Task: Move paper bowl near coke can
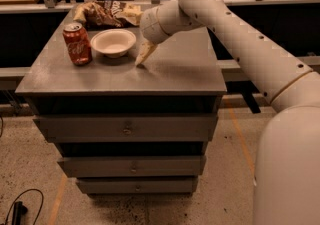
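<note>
The off-white paper bowl (113,42) stands upright on the grey cabinet top (175,71), just right of the red coke can (77,44), with a narrow gap between them. My gripper (142,55) points down at the cabinet top just right of the bowl. It is clear of the rim, open and holds nothing. The white arm reaches in from the right.
A brown and yellow snack bag (105,13) lies at the back of the top, behind the can and bowl. The cabinet has three drawers (127,128) below. A railing and a wooden worktop lie beyond. A black cable (17,209) lies on the floor at lower left.
</note>
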Controlling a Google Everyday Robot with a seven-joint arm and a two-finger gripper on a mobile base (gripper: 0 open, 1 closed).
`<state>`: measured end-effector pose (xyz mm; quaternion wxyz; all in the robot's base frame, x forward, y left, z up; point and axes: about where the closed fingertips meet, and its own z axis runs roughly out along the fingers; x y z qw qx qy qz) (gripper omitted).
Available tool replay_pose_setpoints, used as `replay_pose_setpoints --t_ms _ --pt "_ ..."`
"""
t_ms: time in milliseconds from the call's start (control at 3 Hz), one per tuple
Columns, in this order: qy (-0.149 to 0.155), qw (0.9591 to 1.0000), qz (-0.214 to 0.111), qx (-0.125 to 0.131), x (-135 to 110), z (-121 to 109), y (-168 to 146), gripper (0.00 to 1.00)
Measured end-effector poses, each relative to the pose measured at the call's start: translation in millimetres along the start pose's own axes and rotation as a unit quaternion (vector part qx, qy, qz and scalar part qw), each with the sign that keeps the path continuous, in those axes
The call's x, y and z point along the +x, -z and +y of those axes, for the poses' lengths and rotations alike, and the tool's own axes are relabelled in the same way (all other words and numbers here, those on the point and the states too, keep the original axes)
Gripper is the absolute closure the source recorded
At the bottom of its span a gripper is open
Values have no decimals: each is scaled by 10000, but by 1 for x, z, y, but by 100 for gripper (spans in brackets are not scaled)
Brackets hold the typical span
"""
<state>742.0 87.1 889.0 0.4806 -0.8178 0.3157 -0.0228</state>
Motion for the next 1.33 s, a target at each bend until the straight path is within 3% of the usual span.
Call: replay_pose_setpoints --t_ms 333,667,1000,1333 --pt "-330 9981 -11 519 -2 -1 27 0" --pt "-504 9888 184 1391 -9 -6 81 0" --pt "-564 9745 738 2043 -9 -4 137 0" --pt "-635 9609 1101 2459 10 -10 164 0"
